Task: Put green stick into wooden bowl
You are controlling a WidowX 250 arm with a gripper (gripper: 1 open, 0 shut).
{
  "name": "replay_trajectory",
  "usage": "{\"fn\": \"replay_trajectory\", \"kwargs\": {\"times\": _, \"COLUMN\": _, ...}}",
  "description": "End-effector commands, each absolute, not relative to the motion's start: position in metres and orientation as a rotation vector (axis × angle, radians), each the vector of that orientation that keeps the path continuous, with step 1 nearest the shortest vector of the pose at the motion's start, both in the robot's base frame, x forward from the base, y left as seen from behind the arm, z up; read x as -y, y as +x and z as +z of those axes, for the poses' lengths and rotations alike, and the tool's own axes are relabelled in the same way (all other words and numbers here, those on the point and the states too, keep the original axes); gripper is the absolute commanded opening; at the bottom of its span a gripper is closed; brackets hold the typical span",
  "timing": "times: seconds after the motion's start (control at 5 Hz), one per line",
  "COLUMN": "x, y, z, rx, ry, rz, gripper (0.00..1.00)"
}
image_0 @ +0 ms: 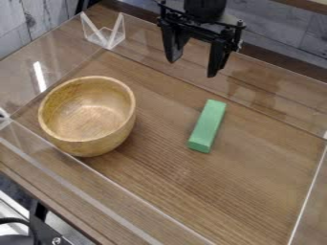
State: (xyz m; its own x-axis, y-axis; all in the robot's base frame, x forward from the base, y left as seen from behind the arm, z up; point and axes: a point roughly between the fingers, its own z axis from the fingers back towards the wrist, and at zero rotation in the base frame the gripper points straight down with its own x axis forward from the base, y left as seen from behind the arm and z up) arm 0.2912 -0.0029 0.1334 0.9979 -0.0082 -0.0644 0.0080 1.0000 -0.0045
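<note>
You have the small bright green rectangular stick [207, 125] lying flat on the brown wood-grain tabletop [243, 182], right of centre. Its long axis runs from near to far with a slight lean: the far end tips toward the right, the near end toward the left. The near end shows as a lighter green face, and the long top face is matte and even.

To its left, well apart, you see the round light tan wooden bowl [87, 116] with thick walls and a smooth rim, standing upright with its mouth facing up. The grain shows on the inside, and nothing lies in it. The stick points past the bowl, not at it; the two do not touch.

Your black tool [201, 50] hangs at the far side of the scene, above the tabletop and beyond the far end of the stick, pointing down. Its dark fingers [215, 59] are spread apart with clear space between them, and they pinch nothing. It touches neither the stick nor the bowl.

Clear plastic walls [153, 212] ring the working area, and a small clear folded stand [103, 33] sits at the far left corner.
</note>
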Motion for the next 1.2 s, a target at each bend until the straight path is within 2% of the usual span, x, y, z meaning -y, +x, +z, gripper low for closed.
{"fn": "replay_trajectory", "kwargs": {"times": 0.0, "x": 0.003, "y": 0.280, "z": 0.107, "rx": -0.140, "ry": -0.009, "rz": -0.022, "gripper": 1.00}}
{"fn": "replay_trajectory", "kwargs": {"times": 0.2, "x": 0.012, "y": 0.270, "z": 0.080, "rx": -0.161, "ry": -0.019, "rz": -0.062, "gripper": 1.00}}
{"fn": "replay_trajectory", "kwargs": {"times": 0.4, "x": 0.021, "y": 0.263, "z": 0.063, "rx": -0.148, "ry": -0.024, "rz": -0.101, "gripper": 1.00}}
{"fn": "replay_trajectory", "kwargs": {"times": 0.6, "x": 0.025, "y": 0.262, "z": 0.050, "rx": -0.135, "ry": -0.023, "rz": -0.102, "gripper": 1.00}}
{"fn": "replay_trajectory", "kwargs": {"times": 1.0, "x": 0.022, "y": 0.271, "z": 0.041, "rx": -0.104, "ry": -0.024, "rz": -0.075, "gripper": 1.00}}
